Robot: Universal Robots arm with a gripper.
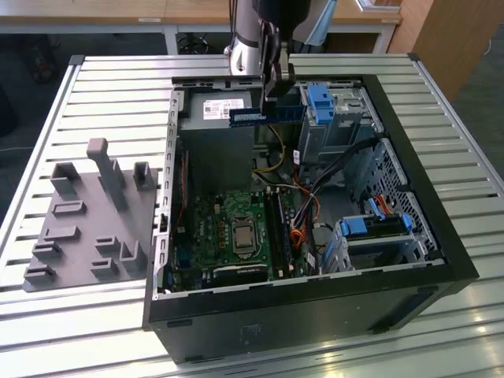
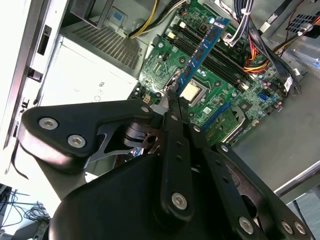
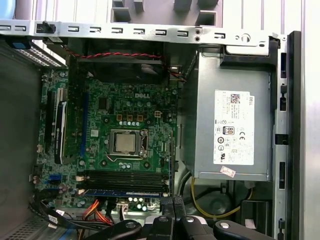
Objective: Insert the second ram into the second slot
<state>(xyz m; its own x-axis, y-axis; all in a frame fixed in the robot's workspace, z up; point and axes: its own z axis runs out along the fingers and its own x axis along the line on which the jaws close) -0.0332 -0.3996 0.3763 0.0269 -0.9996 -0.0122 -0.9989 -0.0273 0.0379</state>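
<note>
Second ram [image 2: 201,50]: a long blue stick with dark chips, held in the air over the open computer and seated in no slot. In the exterior view it lies level, high above the inside of the case.
Grip: the gripper [image 2: 173,97] has the stick near its middle; it juts out free on both sides of the tips.
Fingers [image 2: 176,130]: black, drawn together and clamped on the stick's middle.
Stick against the board: in the first wrist view it shows edge-on as a thin blue line, running crosswise to the memory slots [image 3: 122,177].
Memory slots: long dark channels side by side on the motherboard [image 3: 100,125], between the processor socket [image 3: 125,142] and the board's edge. The pictures do not settle whether any slot is already filled.
Motherboard: green, lying flat on the floor of the case.
Power supply [image 3: 232,125]: grey metal box with a white label, beside the board.
Cables [image 2: 255,57]: orange and red leads bundled near the slots.
Case [image 1: 315,307]: black tower lying on its side, side panel off.
Table [image 1: 102,87]: ribbed aluminium top carrying the case.
Grey fixture plate [image 1: 87,228]: on the table at the exterior view's left, apart from the case, with upright pegs and blocks.
</note>
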